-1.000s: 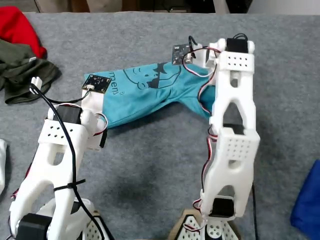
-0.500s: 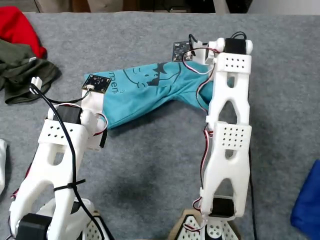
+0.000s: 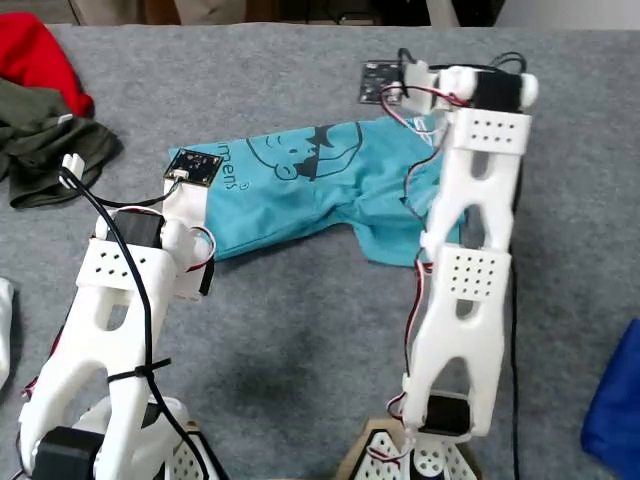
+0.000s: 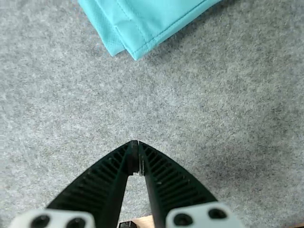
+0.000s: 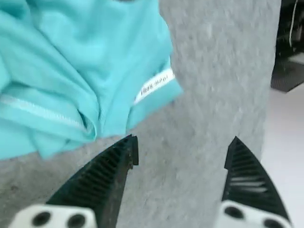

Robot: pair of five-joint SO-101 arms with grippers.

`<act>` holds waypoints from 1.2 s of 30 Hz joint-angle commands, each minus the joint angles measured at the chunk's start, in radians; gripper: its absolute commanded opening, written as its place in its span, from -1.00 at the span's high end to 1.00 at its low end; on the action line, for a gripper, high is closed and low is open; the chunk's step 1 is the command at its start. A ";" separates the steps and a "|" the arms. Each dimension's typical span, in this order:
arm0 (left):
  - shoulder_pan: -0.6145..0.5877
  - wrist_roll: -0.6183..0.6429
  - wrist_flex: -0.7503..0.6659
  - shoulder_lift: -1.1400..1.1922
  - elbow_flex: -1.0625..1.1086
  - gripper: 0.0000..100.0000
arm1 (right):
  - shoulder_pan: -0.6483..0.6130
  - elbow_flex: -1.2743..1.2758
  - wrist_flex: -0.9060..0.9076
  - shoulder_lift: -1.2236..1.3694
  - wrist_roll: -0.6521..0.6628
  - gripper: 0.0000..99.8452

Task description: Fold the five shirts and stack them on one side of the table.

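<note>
A teal shirt (image 3: pixel 300 190) with a dark print lies partly folded across the middle of the grey table. In the left wrist view its folded hemmed corner (image 4: pixel 135 28) lies just ahead of my left gripper (image 4: pixel 136 143), which is shut and empty over bare felt. The left arm (image 3: pixel 120 290) sits at the shirt's left end. My right gripper (image 5: pixel 183 142) stands open just off the shirt's edge, where a white label (image 5: pixel 154 85) shows. The right arm (image 3: pixel 470 200) stretches over the shirt's right end, its wrist beyond the far edge.
A red garment (image 3: pixel 35 55) and a dark olive one (image 3: pixel 45 140) lie bunched at the far left. A blue garment (image 3: pixel 615 400) lies at the right edge, and something white (image 3: pixel 4 320) at the left edge. Bare felt (image 3: pixel 300 330) lies between the arms.
The right arm has swung farther away and to the right, off the shirt. The shirt's right end now lies spread wider. The left arm has not moved.
</note>
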 commanded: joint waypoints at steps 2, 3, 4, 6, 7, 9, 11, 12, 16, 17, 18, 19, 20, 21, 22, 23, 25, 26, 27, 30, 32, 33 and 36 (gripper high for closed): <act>-0.006 -0.008 0.006 -0.027 -0.025 0.96 | 0.064 0.125 0.018 -0.093 -0.011 0.39; -0.006 -0.008 0.003 -0.027 -0.025 0.96 | 0.073 0.196 0.018 -0.130 -0.009 0.39; -0.006 -0.008 0.003 -0.027 -0.025 0.96 | 0.084 0.277 0.018 -0.176 -0.006 0.39; -0.005 -0.009 0.002 -0.027 -0.031 0.96 | 0.094 0.469 0.018 -0.288 0.011 0.39; -0.005 -0.009 0.000 -0.027 -0.034 0.96 | 0.097 0.581 0.018 -0.351 0.034 0.39; -0.006 -0.008 -0.029 -0.027 -0.032 0.96 | 0.110 0.829 0.012 -0.501 0.087 0.39; -0.006 -0.008 -0.060 -0.025 -0.028 0.96 | 0.113 1.078 0.002 -0.644 0.157 0.39; -0.006 -0.005 -0.078 -0.025 -0.026 0.96 | 0.114 1.193 -0.025 -0.711 0.176 0.39; -0.006 0.060 -0.149 0.022 -0.040 0.96 | 0.119 1.583 -0.232 -0.929 0.180 0.39; -0.006 0.084 -0.164 0.050 -0.055 0.96 | 0.113 1.661 -0.272 -0.972 0.180 0.39; -0.003 0.107 -0.180 0.082 -0.074 0.96 | 0.107 1.730 -0.304 -1.009 0.170 0.39; 0.000 0.127 -0.190 0.120 -0.095 0.96 | 0.088 1.784 -0.327 -1.038 0.150 0.39; 0.002 0.144 -0.196 0.162 -0.124 0.96 | 0.071 1.828 -0.339 -1.061 0.130 0.39; 0.002 0.160 -0.199 0.208 -0.155 0.96 | 0.056 1.862 -0.348 -1.078 0.110 0.39; 0.002 0.170 -0.201 0.254 -0.184 0.96 | 0.036 1.890 -0.354 -1.087 0.094 0.39; 0.002 0.180 -0.201 0.300 -0.215 0.96 | 0.019 1.911 -0.361 -1.090 0.072 0.39; 0.002 0.189 -0.199 0.378 -0.273 0.96 | -0.015 1.943 -0.376 -1.092 0.043 0.39; 0.002 0.189 -0.199 0.415 -0.304 0.96 | -0.030 1.962 -0.393 -1.092 0.037 0.39; 0.002 0.189 -0.198 0.443 -0.330 0.96 | -0.041 1.979 -0.413 -1.092 0.037 0.39; 0.002 0.190 -0.198 0.495 -0.382 0.96 | -0.067 2.023 -0.477 -1.090 0.037 0.39; 0.002 0.190 -0.198 0.513 -0.400 0.96 | -0.074 2.051 -0.512 -1.090 0.041 0.39; 0.002 0.190 -0.199 0.519 -0.407 0.96 | -0.079 2.064 -0.532 -1.090 0.041 0.39; 0.002 0.190 -0.199 0.527 -0.411 0.96 | -0.079 2.112 -0.605 -1.090 0.043 0.39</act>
